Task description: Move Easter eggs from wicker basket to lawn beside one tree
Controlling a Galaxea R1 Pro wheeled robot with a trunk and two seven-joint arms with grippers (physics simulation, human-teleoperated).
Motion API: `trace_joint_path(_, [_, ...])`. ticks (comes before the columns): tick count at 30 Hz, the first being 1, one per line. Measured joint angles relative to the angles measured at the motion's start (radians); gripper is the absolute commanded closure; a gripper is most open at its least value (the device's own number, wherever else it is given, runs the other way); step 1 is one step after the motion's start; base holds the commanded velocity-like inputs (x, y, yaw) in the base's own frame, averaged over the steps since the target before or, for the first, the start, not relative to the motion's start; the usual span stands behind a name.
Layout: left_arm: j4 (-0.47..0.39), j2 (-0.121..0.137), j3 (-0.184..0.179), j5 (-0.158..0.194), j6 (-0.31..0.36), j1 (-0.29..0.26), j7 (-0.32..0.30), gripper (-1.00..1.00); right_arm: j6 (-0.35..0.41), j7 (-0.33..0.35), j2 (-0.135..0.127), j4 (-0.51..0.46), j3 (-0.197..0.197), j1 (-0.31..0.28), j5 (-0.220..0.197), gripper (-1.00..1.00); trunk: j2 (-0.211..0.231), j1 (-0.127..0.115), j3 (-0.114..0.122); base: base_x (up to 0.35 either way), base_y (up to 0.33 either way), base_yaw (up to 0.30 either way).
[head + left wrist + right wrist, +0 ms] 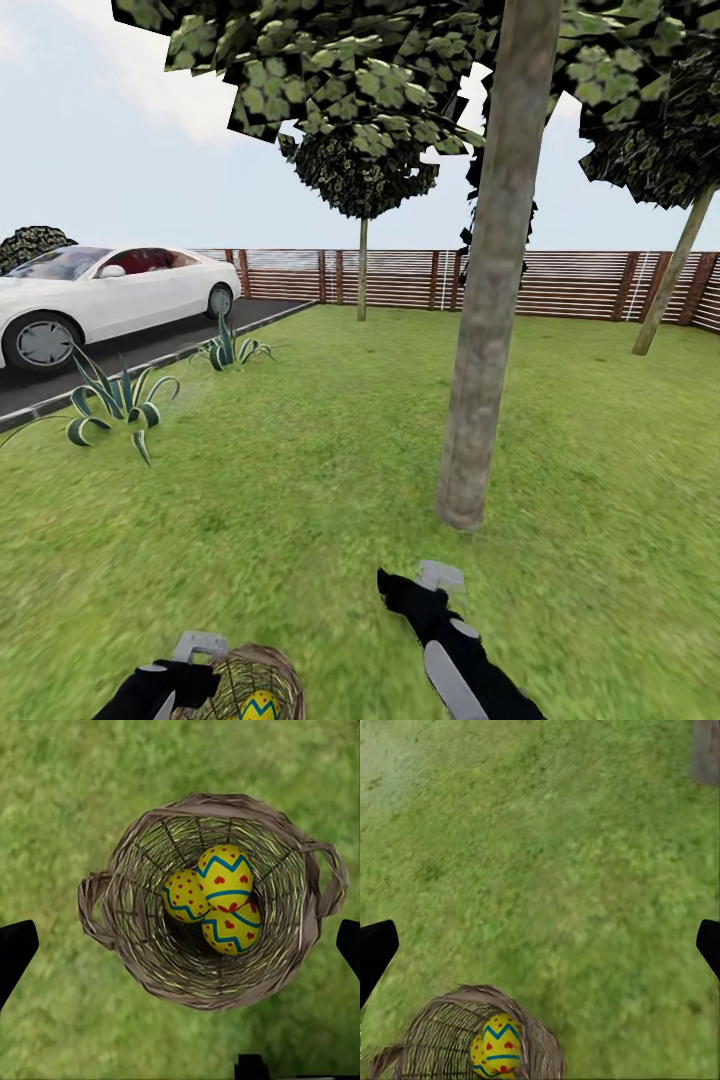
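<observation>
Three Easter eggs (217, 900) clustered, variously tilted, in wicker basket (142, 967)

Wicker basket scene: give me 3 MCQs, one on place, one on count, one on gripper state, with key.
1. Where does the wicker basket sit?
A. on the driveway
B. on the lawn
C. on the car's roof

2. How many Easter eggs lie in the basket?
A. one
B. two
C. three

3. How is the left gripper?
A. open above the basket
B. shut on an egg
C. shut on the basket rim

Key:
1 B, grass surrounds the basket in both wrist views.
2 C, the left wrist view shows three yellow eggs bunched together inside.
3 A, its dark fingers stand wide apart either side of the basket, holding nothing.
</observation>
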Motion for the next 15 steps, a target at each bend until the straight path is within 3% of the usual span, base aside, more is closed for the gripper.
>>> trace_joint_path(1, [0.002,0.000,0.000,0.000,-0.001,0.000,0.000,-1.00,0.041,-0.038,0.000,-0.079,0.002,0.012,0.012,-1.00,0.000,0.000,0.000,0.000,0.000,0.000])
trace_joint_path(2, [0.010,0.000,0.000,0.001,-0.003,0.000,-0.001,-1.00,0.123,-0.109,0.000,-0.220,0.003,0.035,0.031,-1.00,0.000,0.000,0.000,0.000,0.000,0.000])
trace_joint_path(5, [0.026,-0.001,0.000,0.001,-0.007,-0.001,-0.001,-1.00,0.237,-0.212,0.006,-0.391,0.006,0.061,0.048,-1.00,0.000,0.000,0.000,0.000,0.000,0.000])
trace_joint_path(10, [0.036,-0.002,-0.001,0.000,-0.010,-0.001,-0.001,-1.00,0.304,-0.275,0.011,-0.481,0.004,0.048,0.058,-1.00,0.000,0.000,0.000,0.000,0.000,0.000])
trace_joint_path(15, [0.038,-0.001,0.000,0.000,-0.010,-0.002,-0.001,-1.00,0.317,-0.289,0.012,-0.497,0.001,0.025,0.059,-1.00,0.000,0.000,0.000,0.000,0.000,0.000])
